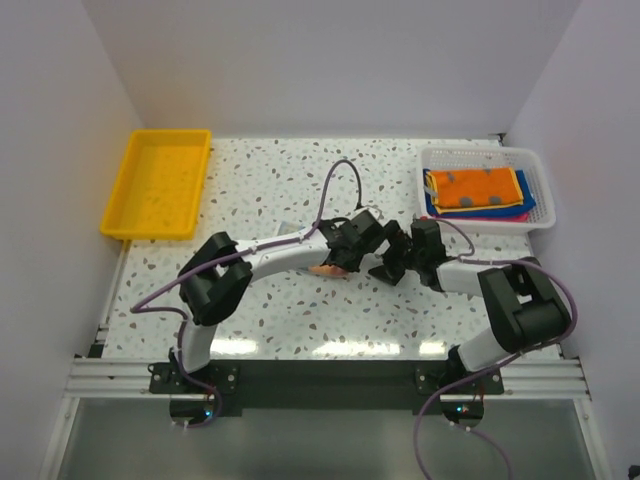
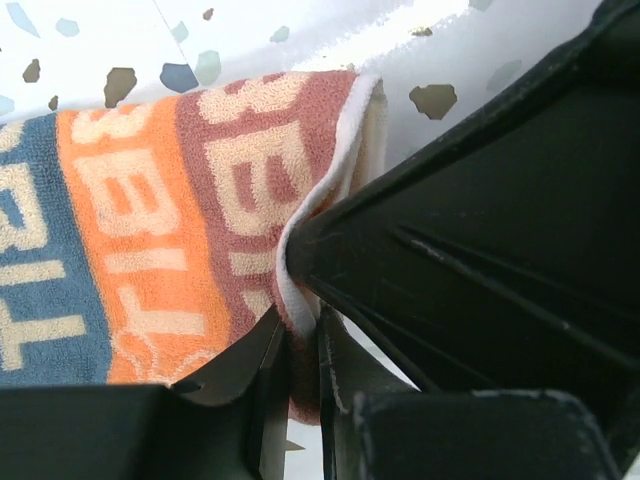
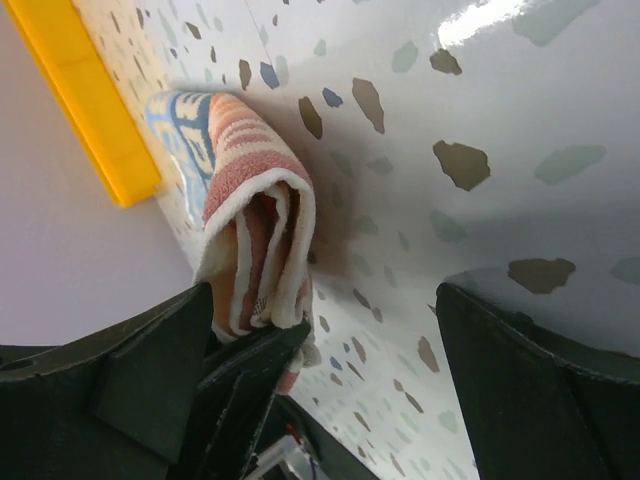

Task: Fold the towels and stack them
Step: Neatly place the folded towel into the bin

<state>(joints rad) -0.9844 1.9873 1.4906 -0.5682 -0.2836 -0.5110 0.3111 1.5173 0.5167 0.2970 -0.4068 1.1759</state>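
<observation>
Top external view: both arms are reaching toward mid-frame, where the left end effector [image 1: 345,255] and the right end effector [image 1: 385,262] are nearly meeting over the speckled desk [image 1: 270,180]. Only a sliver of the printed towel [image 1: 328,270] is showing beneath them. The other towels [image 1: 478,188] are lying stacked in the white basket [image 1: 540,190] at upper right.

Left wrist view: the left end effector [image 2: 298,345] is clenching the cream-edged fold of the printed towel [image 2: 160,230]. The towel's long axis is running across the frame toward the left edge.

Right wrist view: the right end effector [image 3: 322,300] is standing released, jaws spread wide. The printed towel [image 3: 250,200] is lying folded in several layers. It is stretching away toward the upper left, close against the left-hand finger rather than centred in the gap. The yellow tray [image 3: 90,110] is showing beyond it.

The right arm is probably needing to shift toward frame left before closing. Only this view is exposing the layers end-on. Only the left wrist view is confirming the pinch.
</observation>
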